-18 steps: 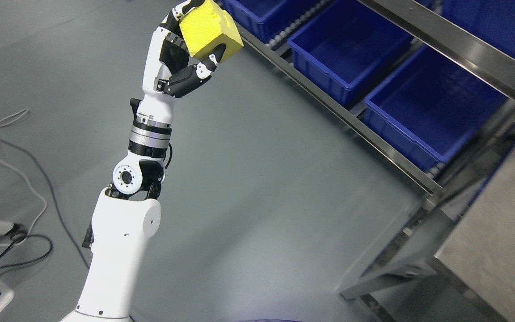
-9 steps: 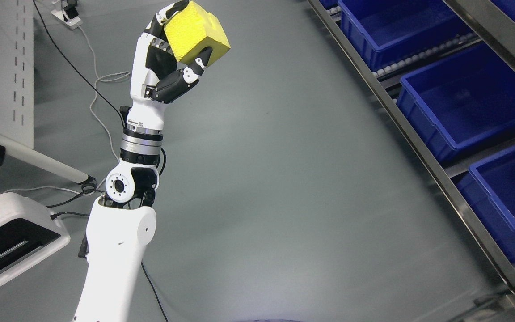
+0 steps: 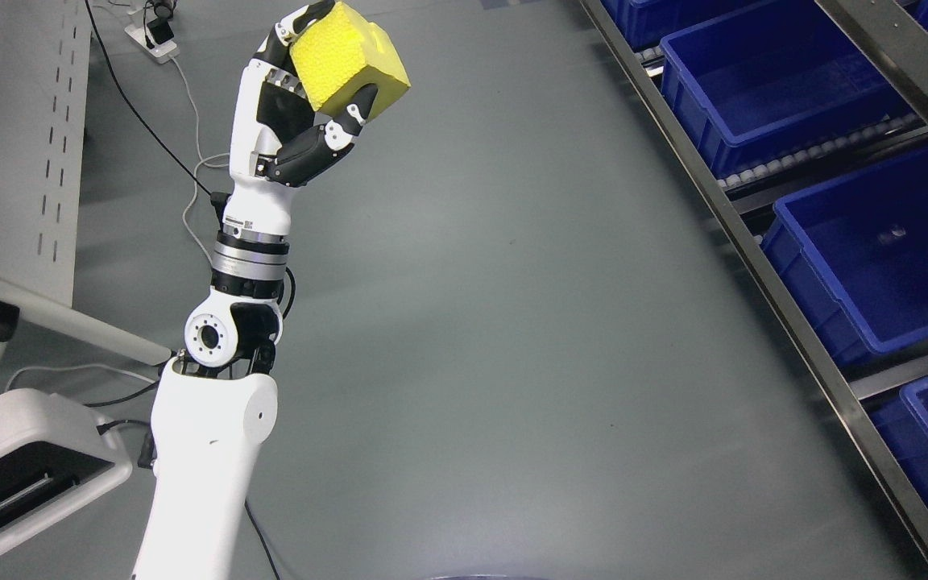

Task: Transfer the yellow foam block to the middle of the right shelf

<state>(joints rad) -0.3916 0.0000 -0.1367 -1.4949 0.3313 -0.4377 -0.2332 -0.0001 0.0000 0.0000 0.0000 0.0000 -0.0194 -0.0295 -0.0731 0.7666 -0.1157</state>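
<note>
Left hand [image 3: 303, 121] grips the yellow foam block [image 3: 349, 56], raised above the floor.

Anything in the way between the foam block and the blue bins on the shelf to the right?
Nothing visible. The left hand holds the yellow foam block high over bare grey floor, and only that open floor lies between it and the shelf rail with its blue bins.

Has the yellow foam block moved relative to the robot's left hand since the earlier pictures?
No. The yellow foam block sits in the left hand as before; the camera swung, shifting the blue bins rightward.
</note>
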